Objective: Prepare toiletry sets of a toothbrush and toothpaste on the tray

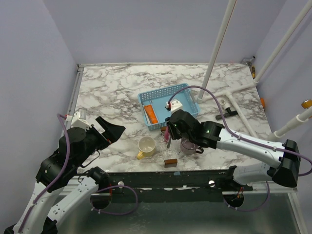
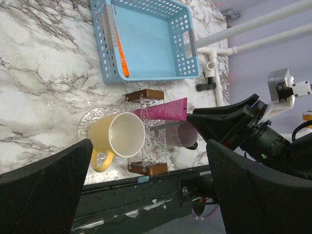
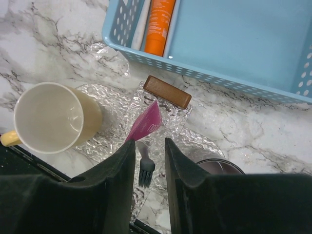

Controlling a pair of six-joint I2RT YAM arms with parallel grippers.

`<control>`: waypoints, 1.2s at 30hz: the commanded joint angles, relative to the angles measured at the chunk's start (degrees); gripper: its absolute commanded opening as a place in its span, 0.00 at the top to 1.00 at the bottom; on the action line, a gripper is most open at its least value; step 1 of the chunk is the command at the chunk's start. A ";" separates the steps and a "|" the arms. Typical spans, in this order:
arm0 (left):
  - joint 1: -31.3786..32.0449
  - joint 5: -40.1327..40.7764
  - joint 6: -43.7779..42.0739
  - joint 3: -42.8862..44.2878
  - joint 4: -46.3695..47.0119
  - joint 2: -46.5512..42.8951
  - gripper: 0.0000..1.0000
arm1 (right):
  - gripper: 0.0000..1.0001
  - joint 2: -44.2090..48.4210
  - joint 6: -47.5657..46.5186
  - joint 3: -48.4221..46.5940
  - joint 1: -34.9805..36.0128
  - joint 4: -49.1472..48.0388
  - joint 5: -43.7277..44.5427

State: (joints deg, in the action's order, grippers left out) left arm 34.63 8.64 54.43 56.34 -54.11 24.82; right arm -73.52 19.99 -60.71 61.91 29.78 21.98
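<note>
The light blue tray (image 1: 181, 90) stands mid-table. An orange toothpaste tube (image 3: 158, 22) lies along its left wall, with a pale thin handle (image 3: 141, 19) beside it. In front of the tray, a pink toothpaste tube (image 3: 146, 122) leans on a clear rack. My right gripper (image 3: 149, 146) hovers over that rack with its jaws a little apart. A toothbrush head (image 3: 145, 169) with dark bristles shows in the gap and touches neither finger. My left gripper (image 1: 110, 129) hangs wide open and empty at the table's near left, well away from these things.
A yellow mug (image 1: 146, 146) lies left of the rack and a purple-grey mug (image 1: 188, 146) right of it, under my right arm. Brown blocks (image 3: 167, 91) (image 1: 170, 162) cap the rack's ends. White pipes (image 1: 229, 92) stand at the back right.
</note>
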 commanded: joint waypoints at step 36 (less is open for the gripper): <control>0.17 1.77 -11.25 5.04 -1.09 5.33 0.01 | 0.50 -14.88 -4.09 -27.77 -4.26 7.83 -3.72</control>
State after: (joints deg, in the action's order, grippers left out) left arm 34.63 8.69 48.69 58.46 -54.35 28.58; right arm -86.21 15.94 -85.69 60.73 36.58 23.38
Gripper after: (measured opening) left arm 0.987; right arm 0.497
